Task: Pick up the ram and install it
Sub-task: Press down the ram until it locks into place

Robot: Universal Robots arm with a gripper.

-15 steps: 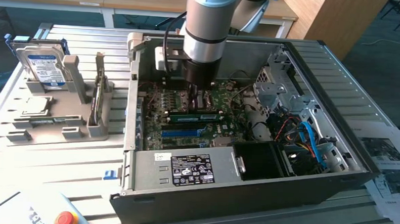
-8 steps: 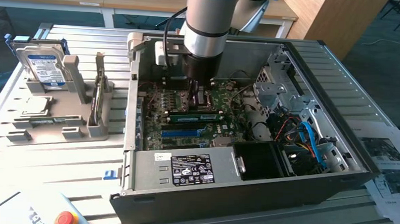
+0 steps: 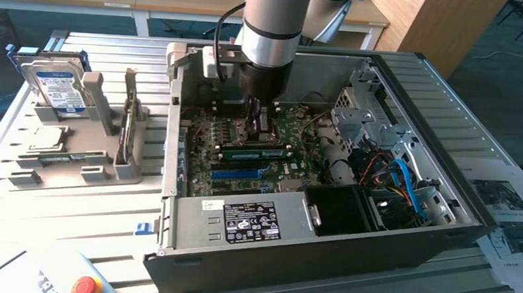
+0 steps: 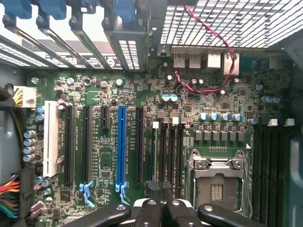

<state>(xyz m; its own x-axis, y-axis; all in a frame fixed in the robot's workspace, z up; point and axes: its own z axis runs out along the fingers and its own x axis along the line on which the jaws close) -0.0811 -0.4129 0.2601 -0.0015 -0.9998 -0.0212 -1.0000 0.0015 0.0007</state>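
ram (image 3: 254, 153) partly behind arm (image 3: 271, 34)

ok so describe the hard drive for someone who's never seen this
On the exterior view's left of the open computer case sits a grey holder. The hard drive stands upright at its far end: a boxy silver block with a blue-white label, unlike the thin dark card beside it.

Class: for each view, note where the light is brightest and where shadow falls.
Exterior view: daylight washes the slatted table pale; the computer case interior sits in shadow under the arm. Wrist view: bright light glares through the rear vent grille; the motherboard is evenly lit.
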